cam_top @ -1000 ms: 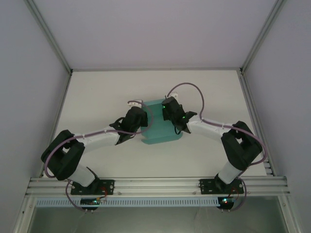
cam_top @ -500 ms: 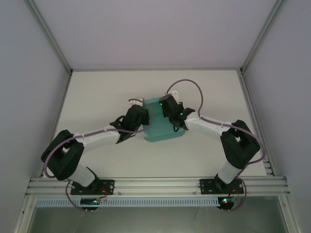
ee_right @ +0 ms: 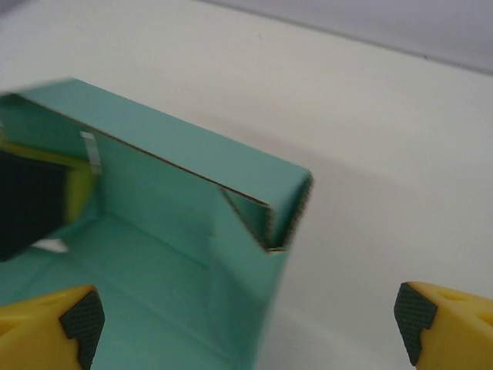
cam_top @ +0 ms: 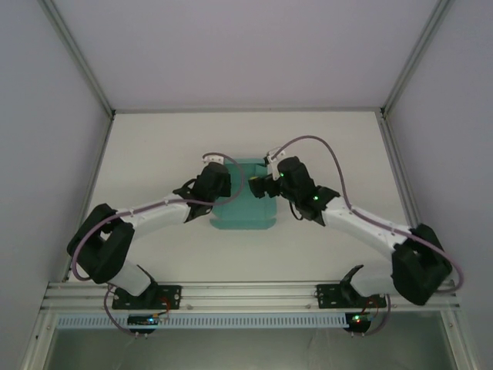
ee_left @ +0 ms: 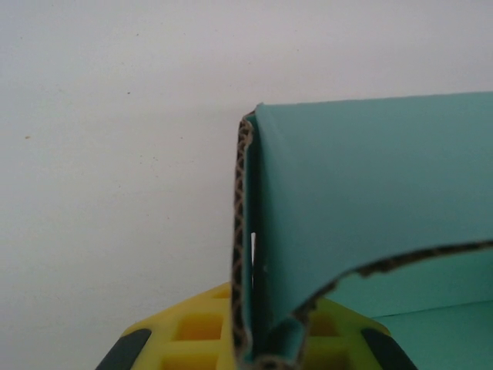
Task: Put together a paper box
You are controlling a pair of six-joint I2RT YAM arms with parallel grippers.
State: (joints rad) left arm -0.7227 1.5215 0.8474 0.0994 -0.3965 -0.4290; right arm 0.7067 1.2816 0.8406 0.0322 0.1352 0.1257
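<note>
paper box: teal corrugated card, matt smooth faces, raw brown fluted cut edges | tabletop: off-white, matt, smooth, faintly specked | left gripper, right gripper jaws: yellow moulded plastic, black matt inserts | left arm, right arm: white and black plastic shells, slight sheen | cable: purple sheath | frame rail nearer than the paper box: ribbed silver metal

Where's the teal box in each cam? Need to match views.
Top external: paper box at the centre of the picture.
Left wrist: box fills the right half, its upright corrugated wall edge at centre.
Right wrist: box fills the left half, open inside facing the camera, one corner near centre.
Shared landmark: the box wall pinched in the left jaws; one yellow finger shows at far left of the right wrist view.
</note>
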